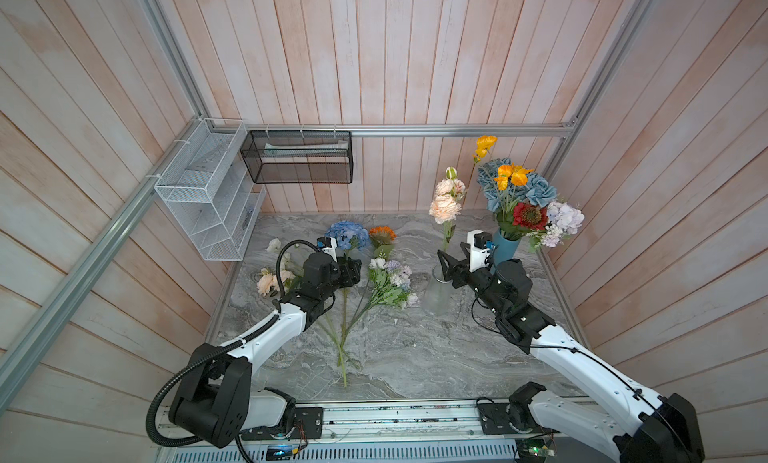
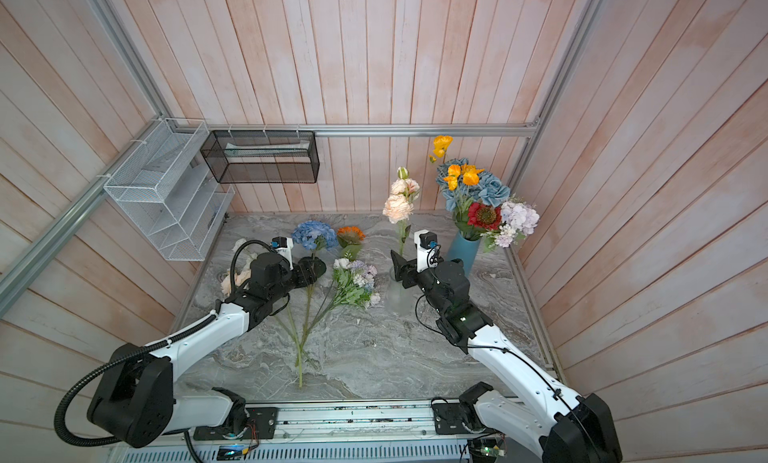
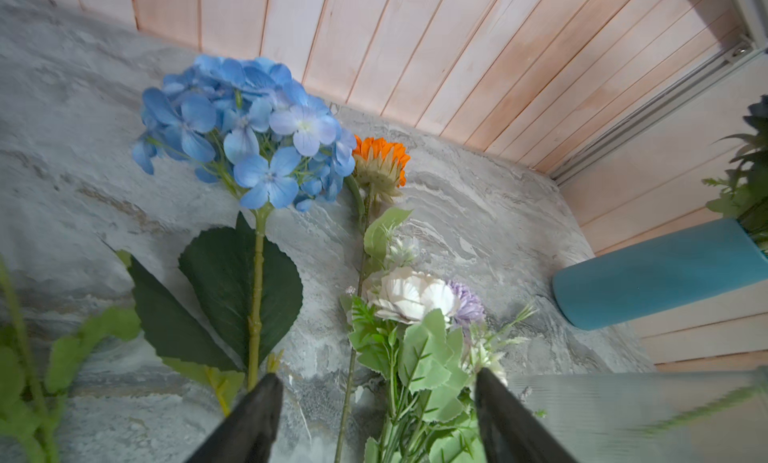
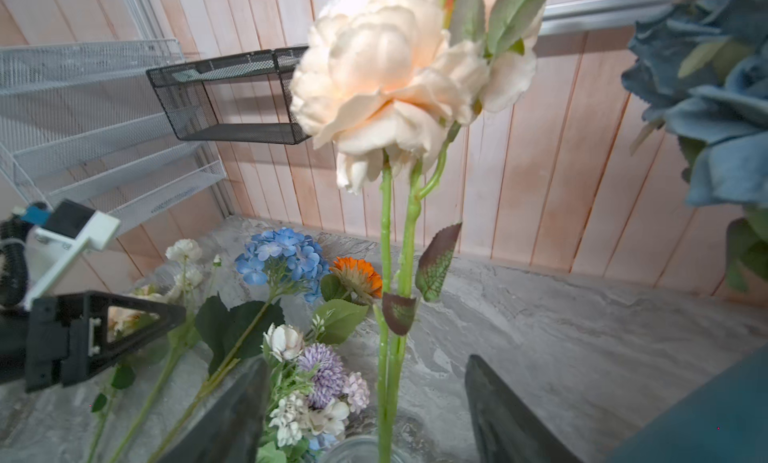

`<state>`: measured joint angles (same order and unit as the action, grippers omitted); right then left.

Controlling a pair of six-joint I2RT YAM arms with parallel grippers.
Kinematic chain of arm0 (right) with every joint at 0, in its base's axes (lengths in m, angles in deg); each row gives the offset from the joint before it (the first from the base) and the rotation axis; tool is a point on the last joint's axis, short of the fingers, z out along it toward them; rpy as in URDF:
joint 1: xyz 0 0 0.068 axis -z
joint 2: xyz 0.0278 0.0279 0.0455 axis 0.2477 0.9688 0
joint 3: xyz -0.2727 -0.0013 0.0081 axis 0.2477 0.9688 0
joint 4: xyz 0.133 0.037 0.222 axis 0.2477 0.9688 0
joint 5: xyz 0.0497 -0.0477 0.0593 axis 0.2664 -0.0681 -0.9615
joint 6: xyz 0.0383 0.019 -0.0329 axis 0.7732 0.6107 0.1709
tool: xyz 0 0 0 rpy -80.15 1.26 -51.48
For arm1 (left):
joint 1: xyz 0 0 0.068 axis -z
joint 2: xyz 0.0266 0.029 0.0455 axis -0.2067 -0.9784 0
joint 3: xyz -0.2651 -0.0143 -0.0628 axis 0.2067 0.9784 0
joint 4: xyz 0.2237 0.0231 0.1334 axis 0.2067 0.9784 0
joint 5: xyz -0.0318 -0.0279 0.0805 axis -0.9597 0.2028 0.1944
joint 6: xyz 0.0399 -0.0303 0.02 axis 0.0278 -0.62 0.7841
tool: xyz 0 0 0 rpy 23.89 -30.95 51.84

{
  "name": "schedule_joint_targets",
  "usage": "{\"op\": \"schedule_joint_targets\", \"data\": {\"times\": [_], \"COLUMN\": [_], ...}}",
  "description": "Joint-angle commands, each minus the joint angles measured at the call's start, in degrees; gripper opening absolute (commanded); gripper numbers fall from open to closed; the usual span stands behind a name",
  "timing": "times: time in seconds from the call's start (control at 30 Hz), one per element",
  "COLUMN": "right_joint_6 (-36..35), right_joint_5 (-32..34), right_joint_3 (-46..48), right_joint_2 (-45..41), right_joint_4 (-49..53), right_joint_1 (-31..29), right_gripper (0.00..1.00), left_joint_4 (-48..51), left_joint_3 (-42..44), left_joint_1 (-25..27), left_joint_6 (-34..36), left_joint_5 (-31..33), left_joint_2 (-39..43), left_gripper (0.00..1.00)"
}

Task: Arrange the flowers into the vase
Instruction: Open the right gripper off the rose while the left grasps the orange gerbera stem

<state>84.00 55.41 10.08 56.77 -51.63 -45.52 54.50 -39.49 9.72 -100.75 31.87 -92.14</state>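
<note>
Right claw [image 4: 365,367] is gaping clear around the peach rose stem [image 4: 385,253]; left claw [image 3: 376,382] is gaping over loose flowers [image 3: 409,294] on the desk [image 3: 478,232].

Grey marbled table [image 1: 415,353]
Loose flowers [image 1: 388,284] are laid on it; a glass vase [image 1: 436,297] and a blue vase [image 1: 505,252] are stood alongside.

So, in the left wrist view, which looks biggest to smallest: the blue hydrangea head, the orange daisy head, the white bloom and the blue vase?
1. blue hydrangea head
2. blue vase, partly cut off by the frame
3. white bloom
4. orange daisy head
</note>
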Motion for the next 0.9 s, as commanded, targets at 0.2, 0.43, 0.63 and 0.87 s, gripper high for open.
{"op": "schedule_joint_targets", "data": {"times": [0.2,0.43,0.63,0.87], "right_joint_6": [4.7,5.6,5.9,5.8], "right_joint_5": [7.9,8.6,8.6,9.0], "right_joint_3": [2.0,3.9,4.6,5.0], "right_joint_2": [0.8,-0.1,-0.5,-1.2], "right_joint_4": [-8.2,-8.9,-9.2,-9.0], "right_joint_1": [1.2,2.2,2.8,3.2], "right_gripper": [0.98,0.98,0.98,0.98], "left_joint_4": [11.8,17.9,20.3,20.3], "left_joint_3": [-5.1,-9.8,-12.8,-13.8], "left_joint_1": [1.2,4.0,6.0,6.5], "left_joint_6": [7.3,10.1,11.0,10.9], "left_joint_5": [-3.5,1.2,5.0,5.3], "left_joint_2": [-7.8,-14.9,-19.7,-22.4], "left_gripper": [0.56,0.52,0.46,0.40]}}
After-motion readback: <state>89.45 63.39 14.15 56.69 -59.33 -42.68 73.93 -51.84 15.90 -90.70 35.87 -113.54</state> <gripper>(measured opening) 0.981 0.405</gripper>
